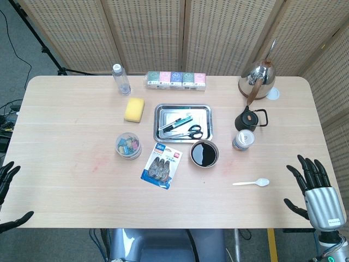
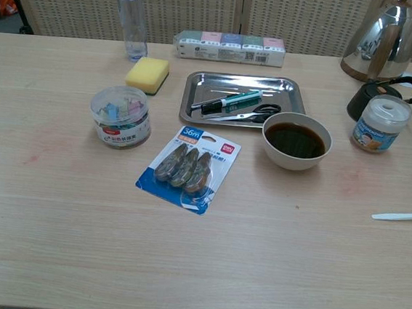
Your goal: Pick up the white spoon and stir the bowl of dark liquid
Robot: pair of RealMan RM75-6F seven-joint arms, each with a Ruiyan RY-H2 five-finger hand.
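Note:
The white spoon (image 1: 252, 183) lies flat on the table, right of centre near the front edge; in the chest view only its handle (image 2: 403, 216) shows at the right border. The bowl of dark liquid (image 1: 204, 153) (image 2: 296, 140) stands just in front of the metal tray. My right hand (image 1: 315, 188) hovers at the table's front right corner, fingers spread and empty, to the right of the spoon. My left hand (image 1: 6, 191) shows only as dark fingers at the left edge, spread and holding nothing. Neither hand appears in the chest view.
A metal tray (image 1: 204, 112) holds markers and scissors. Around it stand a yellow sponge (image 1: 134, 109), a tub of clips (image 1: 128, 146), a blue tape pack (image 1: 161, 165), a water bottle (image 1: 121, 79), a small jar (image 1: 242, 140), a black pot (image 1: 250, 118) and a steel kettle (image 1: 258, 79).

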